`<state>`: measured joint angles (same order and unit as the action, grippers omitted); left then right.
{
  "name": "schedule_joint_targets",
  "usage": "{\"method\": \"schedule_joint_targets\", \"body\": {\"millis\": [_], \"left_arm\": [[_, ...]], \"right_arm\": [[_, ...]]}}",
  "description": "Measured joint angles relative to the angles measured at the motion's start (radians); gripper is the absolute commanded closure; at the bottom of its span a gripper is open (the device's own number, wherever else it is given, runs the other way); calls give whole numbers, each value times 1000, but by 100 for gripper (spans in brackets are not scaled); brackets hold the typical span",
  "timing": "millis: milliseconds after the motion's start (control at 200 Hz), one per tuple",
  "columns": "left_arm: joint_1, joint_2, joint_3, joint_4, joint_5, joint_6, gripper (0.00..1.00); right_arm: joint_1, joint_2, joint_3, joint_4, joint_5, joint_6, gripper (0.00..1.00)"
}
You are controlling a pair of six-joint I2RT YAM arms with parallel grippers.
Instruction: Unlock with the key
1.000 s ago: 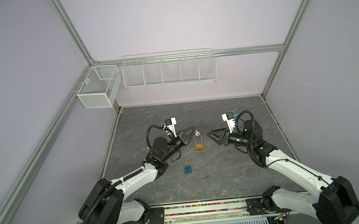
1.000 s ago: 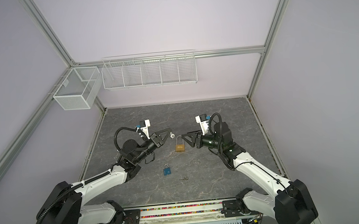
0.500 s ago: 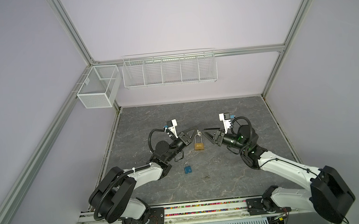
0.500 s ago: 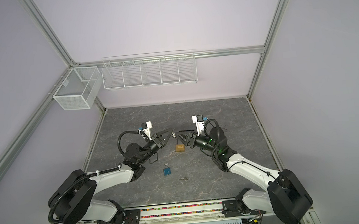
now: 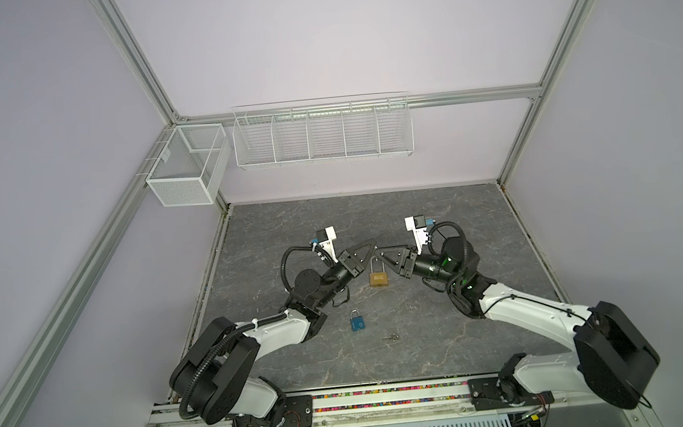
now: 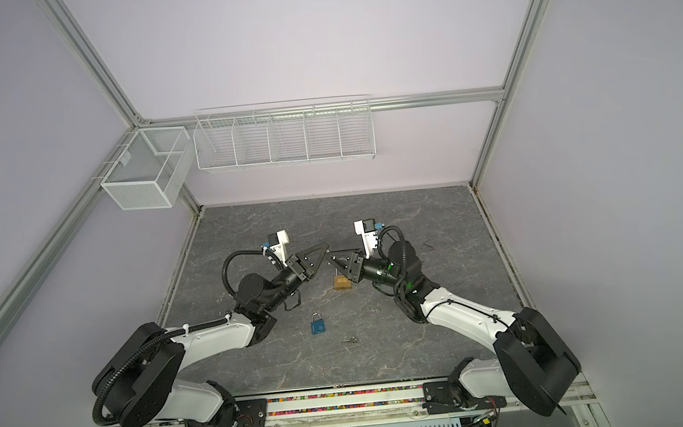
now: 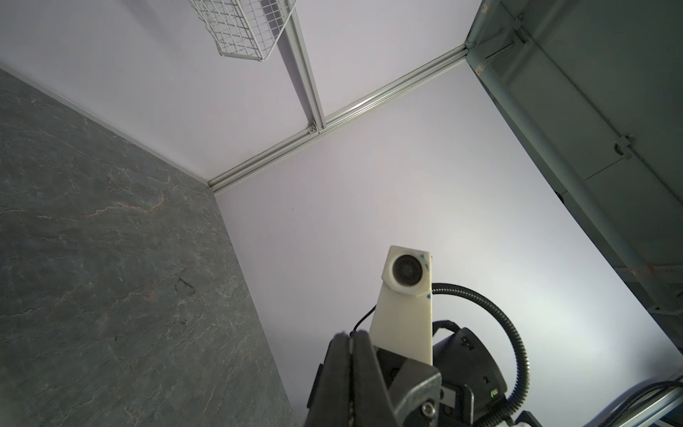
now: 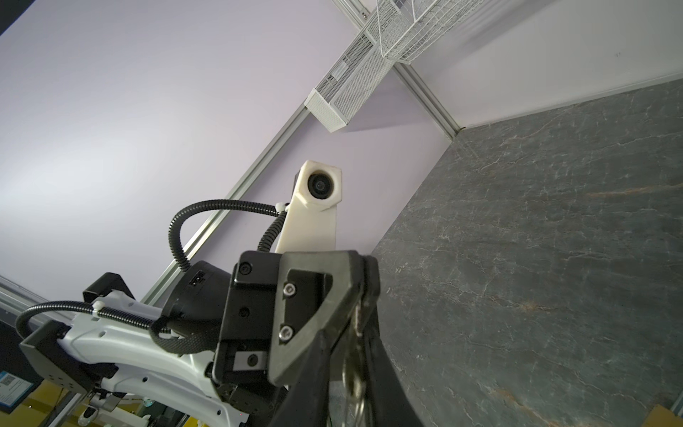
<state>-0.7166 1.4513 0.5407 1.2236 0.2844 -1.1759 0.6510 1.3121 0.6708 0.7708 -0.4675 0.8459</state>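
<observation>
Since a second ago the right claw (image 5: 381, 255) has swung left and narrowed from a wide spread. The left claw (image 5: 371, 248) has barely moved, and their tips now meet at the centre of both top views.

Nearest, low in the frame, a small loose metal key (image 5: 391, 336) lies on the grey marbled desk (image 5: 445, 339), just right of a blue padlock (image 5: 357, 322) lying flat. Farther up, a brass padlock (image 5: 379, 280) lies on the desk directly below the meeting tips, its steel shackle pointing up toward them.

The left claw is pressed tight on a silver key on a ring (image 8: 355, 369), which hangs from its grey tip at the lower centre of the right wrist view. There the right claw's dark fingers (image 8: 314, 373) stand close on either side of that key; whether they actually pinch it cannot be told.

Farthest, at the upper left, a white mesh box (image 5: 186, 168) and a long white wire rack (image 5: 321, 132) hang on the lilac wall.
</observation>
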Motion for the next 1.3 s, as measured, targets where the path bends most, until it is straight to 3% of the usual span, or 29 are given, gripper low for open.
{"method": "schedule_joint_targets", "body": {"millis": [180, 725, 830, 1185, 1300], "left_arm": [[-2, 0, 0, 8, 0, 0, 100], [-11, -12, 0, 4, -8, 4, 100], [-11, -13, 0, 4, -6, 4, 100], [-13, -13, 0, 4, 1, 5, 100], [-13, -13, 0, 3, 2, 7, 91]], "right_arm": [[0, 0, 0, 1, 2, 5, 93], [4, -40, -2, -48, 8, -5, 88], [5, -52, -6, -56, 16, -8, 93], [6, -67, -9, -81, 27, -13, 93], [6, -69, -9, -85, 27, -16, 93]]}}
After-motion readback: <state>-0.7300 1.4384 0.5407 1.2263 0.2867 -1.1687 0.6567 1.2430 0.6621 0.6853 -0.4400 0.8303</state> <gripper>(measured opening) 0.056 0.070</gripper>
